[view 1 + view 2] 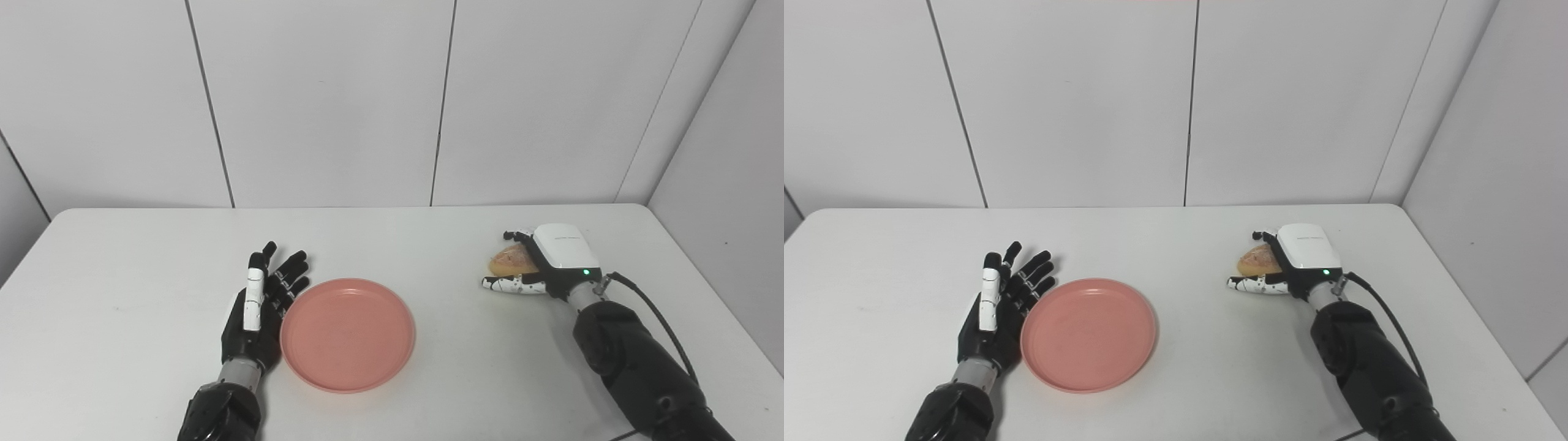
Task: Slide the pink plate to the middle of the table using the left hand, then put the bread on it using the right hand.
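Note:
The pink plate (348,334) lies empty on the white table (392,239), a little left of the middle. My left hand (257,312) is open, palm toward the plate, fingers spread, touching the plate's left rim. The bread (511,260), a small brown roll, is on the right side of the table. My right hand (554,257) is closed around it, fingers over its far side and thumb along its near side. The bread seems to rest on the table. The same scene shows in the right eye view: plate (1088,334), bread (1254,260).
The table's back edge meets a white panelled wall (392,110). The right table edge (704,275) runs close to my right arm, and a black cable (649,309) trails from the right wrist.

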You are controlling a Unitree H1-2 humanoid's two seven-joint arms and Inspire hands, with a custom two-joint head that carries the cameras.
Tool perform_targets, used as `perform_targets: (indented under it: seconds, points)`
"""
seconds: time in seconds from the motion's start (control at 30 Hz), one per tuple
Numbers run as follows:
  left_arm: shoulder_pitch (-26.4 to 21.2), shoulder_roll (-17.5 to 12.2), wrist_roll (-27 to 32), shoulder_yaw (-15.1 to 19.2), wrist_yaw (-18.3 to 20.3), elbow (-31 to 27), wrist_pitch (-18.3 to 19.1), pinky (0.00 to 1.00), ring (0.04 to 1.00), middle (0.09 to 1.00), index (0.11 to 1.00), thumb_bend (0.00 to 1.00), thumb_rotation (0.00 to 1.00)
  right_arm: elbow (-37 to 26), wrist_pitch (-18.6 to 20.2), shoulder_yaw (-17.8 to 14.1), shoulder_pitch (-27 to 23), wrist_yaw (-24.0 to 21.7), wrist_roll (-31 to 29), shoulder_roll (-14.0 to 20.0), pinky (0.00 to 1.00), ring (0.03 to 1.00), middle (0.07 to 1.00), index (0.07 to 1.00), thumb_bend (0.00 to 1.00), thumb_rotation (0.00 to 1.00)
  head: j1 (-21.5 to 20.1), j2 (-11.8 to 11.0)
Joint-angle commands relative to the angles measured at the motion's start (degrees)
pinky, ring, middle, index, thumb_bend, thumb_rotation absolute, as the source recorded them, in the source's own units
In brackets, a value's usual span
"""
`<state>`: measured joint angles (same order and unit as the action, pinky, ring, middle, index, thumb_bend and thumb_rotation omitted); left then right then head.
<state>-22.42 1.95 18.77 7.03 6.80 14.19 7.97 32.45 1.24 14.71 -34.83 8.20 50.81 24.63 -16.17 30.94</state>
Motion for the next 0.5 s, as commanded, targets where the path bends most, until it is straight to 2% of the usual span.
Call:
perform_targets:
  seconds: [0.0,0.17,0.27,0.3,0.33,0.4,0.43,0.47]
  points:
    - [1.35,0.13,-0.41,-0.16,-0.84,0.34,1.92,0.88,0.864,0.818,1.000,0.79,0.83,-0.09,0.94,-0.28,-3.05,1.30,-0.55,1.91,0.66,0.744,0.769,0.757,0.90,0.79,0.17,0.09]
    - [1.66,0.10,-0.35,-0.07,-1.15,-0.42,2.69,0.89,0.867,0.812,1.000,0.80,0.83,1.28,1.23,-0.01,-3.07,1.58,-1.22,1.78,0.60,0.708,0.756,0.746,0.90,0.77,0.19,0.28]
    - [1.71,-0.01,-0.26,-0.07,-0.95,-0.42,2.77,0.89,0.864,0.810,1.000,0.80,0.83,1.75,1.44,-0.02,-2.89,2.49,-1.34,1.54,0.49,0.613,0.714,0.726,0.89,0.73,0.13,0.32]
    - [1.72,-0.02,-0.30,-0.10,-0.97,-0.46,2.81,0.88,0.859,0.808,1.000,0.80,0.83,1.70,1.59,-0.08,-2.79,2.80,-1.39,1.43,0.41,0.541,0.686,0.717,0.87,0.69,0.13,0.32]
    - [1.72,-0.03,-0.37,-0.16,-0.98,-0.47,2.88,0.88,0.859,0.808,1.000,0.80,0.83,1.83,1.36,-0.24,-2.69,3.53,-1.63,1.28,0.40,0.532,0.682,0.716,0.86,0.69,0.13,0.32]
    - [1.72,0.02,-0.46,-0.22,-1.08,-0.54,3.00,0.87,0.855,0.806,1.000,0.80,0.84,2.36,0.26,-0.50,-2.59,5.35,-2.30,1.08,0.33,0.446,0.613,0.663,0.80,0.61,0.13,0.32]
    - [1.72,0.06,-0.38,-0.22,-1.00,-0.52,2.99,0.87,0.854,0.805,1.000,0.80,0.84,3.49,-1.70,-0.50,-2.68,7.54,-2.75,1.10,0.32,0.433,0.600,0.652,0.79,0.60,0.13,0.32]
    - [1.73,0.08,-0.32,-0.21,-0.93,-0.50,2.97,0.88,0.860,0.809,1.000,0.79,0.84,4.30,-3.07,-0.44,-2.76,9.07,-3.06,1.14,0.28,0.366,0.502,0.570,0.73,0.53,0.13,0.32]
